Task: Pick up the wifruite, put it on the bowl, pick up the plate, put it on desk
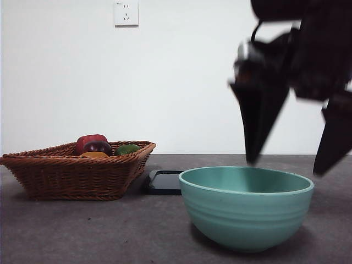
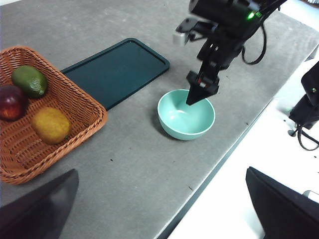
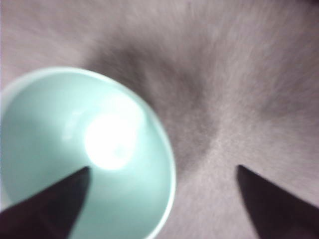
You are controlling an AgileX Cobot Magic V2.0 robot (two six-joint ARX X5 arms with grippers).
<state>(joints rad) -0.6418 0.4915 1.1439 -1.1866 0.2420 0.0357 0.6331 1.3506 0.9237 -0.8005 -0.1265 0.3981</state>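
Note:
The wifruite, brownish-orange and oval, lies in the wicker basket beside a red fruit and a green one; from the front only its top shows. The teal bowl stands empty on the desk. My right gripper hangs open just above the bowl's rim, one jaw over the bowl and the other outside it, holding nothing. The plate, a dark flat rectangle, lies between basket and bowl. My left gripper is open, high above the desk's near edge.
The basket sits at the left of the desk with a red fruit and a green fruit in it. The desk's edge runs close by the bowl. A wall socket is on the white wall behind.

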